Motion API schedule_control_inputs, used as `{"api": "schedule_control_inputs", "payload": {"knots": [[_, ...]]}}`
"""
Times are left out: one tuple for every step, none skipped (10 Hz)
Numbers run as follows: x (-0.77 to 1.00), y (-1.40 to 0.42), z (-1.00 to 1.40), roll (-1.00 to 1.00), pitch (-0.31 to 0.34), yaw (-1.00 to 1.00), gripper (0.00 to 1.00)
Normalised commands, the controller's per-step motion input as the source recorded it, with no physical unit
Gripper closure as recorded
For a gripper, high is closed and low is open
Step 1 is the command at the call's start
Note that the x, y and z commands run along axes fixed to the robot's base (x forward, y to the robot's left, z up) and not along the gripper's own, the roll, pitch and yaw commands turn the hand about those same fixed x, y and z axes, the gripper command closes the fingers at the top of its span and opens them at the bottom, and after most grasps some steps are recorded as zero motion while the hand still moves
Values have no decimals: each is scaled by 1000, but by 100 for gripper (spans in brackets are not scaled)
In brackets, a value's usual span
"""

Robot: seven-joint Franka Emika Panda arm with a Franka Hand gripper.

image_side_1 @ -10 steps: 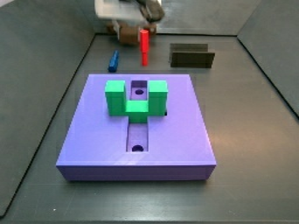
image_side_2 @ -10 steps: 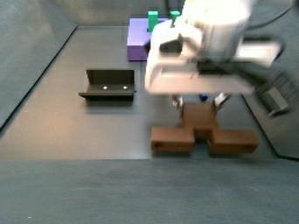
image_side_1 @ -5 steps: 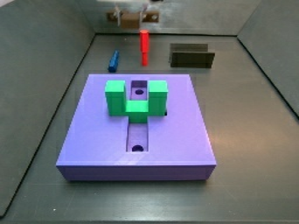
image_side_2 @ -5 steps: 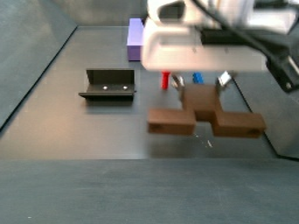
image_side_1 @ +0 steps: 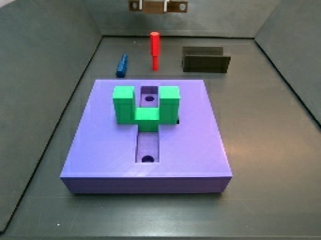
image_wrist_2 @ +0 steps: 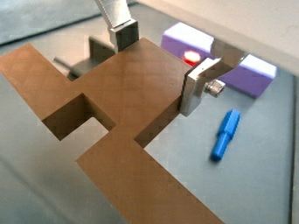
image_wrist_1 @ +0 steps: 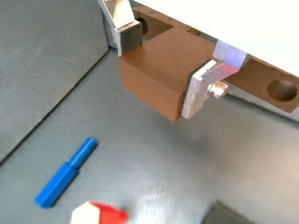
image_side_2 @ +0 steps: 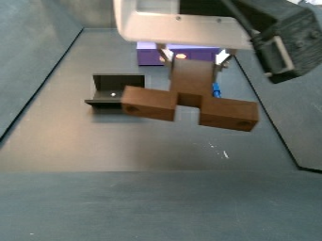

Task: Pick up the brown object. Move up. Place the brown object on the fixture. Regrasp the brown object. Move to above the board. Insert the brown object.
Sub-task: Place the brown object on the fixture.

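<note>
The gripper (image_wrist_2: 162,59), at top centre in a side view, pinches the brown cross-shaped wooden bar (image_side_2: 189,97), apparently lifted clear; next, carry it to the dark L-shaped fixture (image_side_2: 117,92).

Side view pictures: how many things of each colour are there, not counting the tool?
Brown: 1, the brown piece, held in the air by the tool
Red: 1, the red peg
Blue: 1, the blue peg
Green: 1, the green block on the board
Purple: 1, the board
Dark: 1, the fixture
Total: 6
</note>
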Motion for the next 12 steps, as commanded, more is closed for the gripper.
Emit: {"api": "schedule_control_inputs", "payload": {"knots": [[823,-143,183,-609,109,-277,100],[869,-174,160,-594,109,-229,100],[974,-194,40,-471,151,-103,100],[994,-326,-120,-223,183,0,100],[1000,-331,-166,-169,229,0,100],[1000,-291,0,-109,246,0,100],[1000,-320,251,-237,206,0,100],[1000,-377,286,-240,177,0,100],[1000,-400,289,-234,157,0,100],[1000,-349,266,-331,146,0,100],[1000,-283,186,-411,146,-6,100],[1000,-243,106,-431,134,-9,100]]}}
